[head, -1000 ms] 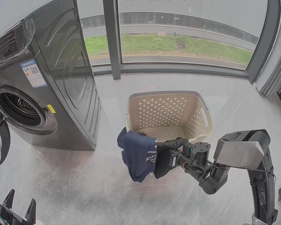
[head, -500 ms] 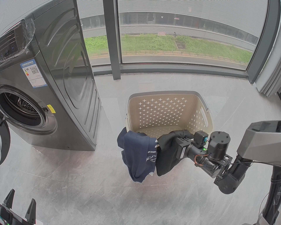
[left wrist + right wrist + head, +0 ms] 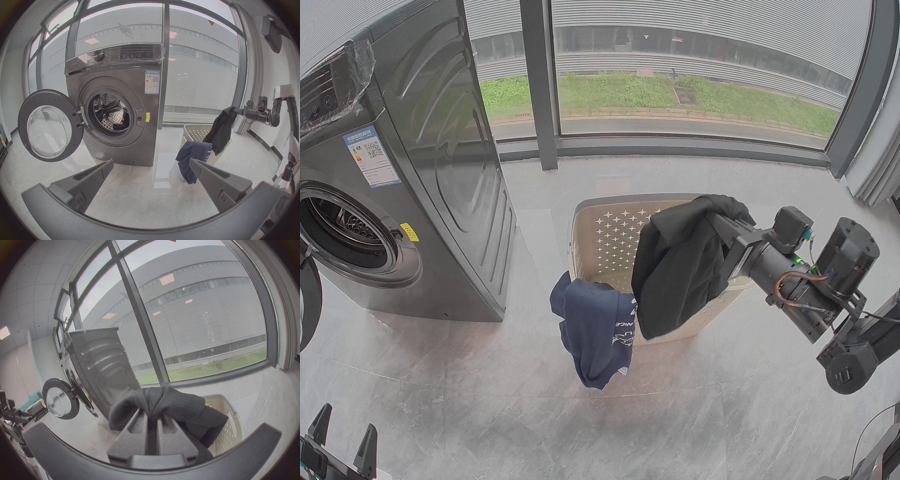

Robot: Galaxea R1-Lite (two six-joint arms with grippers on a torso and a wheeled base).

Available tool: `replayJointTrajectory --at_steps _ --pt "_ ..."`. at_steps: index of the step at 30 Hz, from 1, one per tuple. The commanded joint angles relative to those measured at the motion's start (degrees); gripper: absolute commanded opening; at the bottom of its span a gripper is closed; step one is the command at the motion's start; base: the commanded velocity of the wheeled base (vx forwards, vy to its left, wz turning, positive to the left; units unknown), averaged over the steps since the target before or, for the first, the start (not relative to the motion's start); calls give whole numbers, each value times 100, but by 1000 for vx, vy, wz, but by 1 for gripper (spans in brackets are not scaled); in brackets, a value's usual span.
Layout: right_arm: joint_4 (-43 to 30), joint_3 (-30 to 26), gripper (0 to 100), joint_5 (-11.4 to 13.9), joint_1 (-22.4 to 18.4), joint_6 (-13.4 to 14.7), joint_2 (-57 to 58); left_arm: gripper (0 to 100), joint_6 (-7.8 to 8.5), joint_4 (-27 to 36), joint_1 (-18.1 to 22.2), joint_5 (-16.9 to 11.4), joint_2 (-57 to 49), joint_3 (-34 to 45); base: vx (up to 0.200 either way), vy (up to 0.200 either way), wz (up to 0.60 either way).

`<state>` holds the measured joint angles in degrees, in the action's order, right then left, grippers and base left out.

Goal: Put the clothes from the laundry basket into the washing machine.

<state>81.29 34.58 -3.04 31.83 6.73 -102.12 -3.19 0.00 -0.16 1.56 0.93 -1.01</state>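
Note:
My right gripper (image 3: 720, 226) (image 3: 152, 421) is shut on a black garment (image 3: 675, 275) (image 3: 162, 404) that hangs in the air over the beige laundry basket (image 3: 594, 232). A dark navy shirt (image 3: 594, 331) (image 3: 193, 156) is draped over the basket's near left rim and trails onto the floor. The grey washing machine (image 3: 425, 162) (image 3: 118, 109) stands at the left with its round door (image 3: 50, 125) swung open and its drum (image 3: 109, 112) exposed. My left gripper (image 3: 150, 175) (image 3: 340, 437) is open low at the near left, facing the machine, with nothing between its fingers.
A glass window wall with a dark pillar (image 3: 540, 87) runs behind the basket. Pale tiled floor (image 3: 487, 400) lies open between the basket and the machine. A curtain (image 3: 878, 169) hangs at the far right.
My right gripper has risen and swung back to the right, lifting the black garment from the basket's front rim into the air. The navy shirt and left arm stayed still.

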Motion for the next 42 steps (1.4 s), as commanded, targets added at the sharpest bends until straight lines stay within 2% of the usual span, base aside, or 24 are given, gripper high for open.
replayJointTrajectory --at_steps 1,6,10,11,12,13,15,18,25,42 --pt "-60 -66 0 5 25 -5 685 100 12 9 -2 -7 -84 92 -200 0 0" --pt "-34 -233 0 -30 -45 4 720 100 -15 0 -2 2 -84 92 -200 0 0" --pt "-69 -250 0 -92 16 13 737 100 29 0 -11 -15 -84 92 -100 0 0" --pt "-95 -242 0 -259 34 4 729 100 65 0 -11 -51 -84 92 0 0 0" --pt "-95 -242 0 -277 34 4 737 100 65 0 -11 -51 -84 92 0 0 0" --pt "-166 -215 0 -479 51 -5 729 100 56 0 -11 -51 -84 92 0 0 0" --pt "-236 -207 0 -672 95 -5 737 100 12 9 -11 -51 -84 92 0 0 0" --pt "-306 -171 0 -848 60 -5 773 100 3 9 -11 -42 -84 92 0 67 0" --pt "-342 -48 0 -848 16 13 781 100 38 9 -11 -59 -84 92 0 200 0" --pt "-315 -66 0 -865 25 30 773 100 -15 9 -11 -24 -84 92 0 200 0"
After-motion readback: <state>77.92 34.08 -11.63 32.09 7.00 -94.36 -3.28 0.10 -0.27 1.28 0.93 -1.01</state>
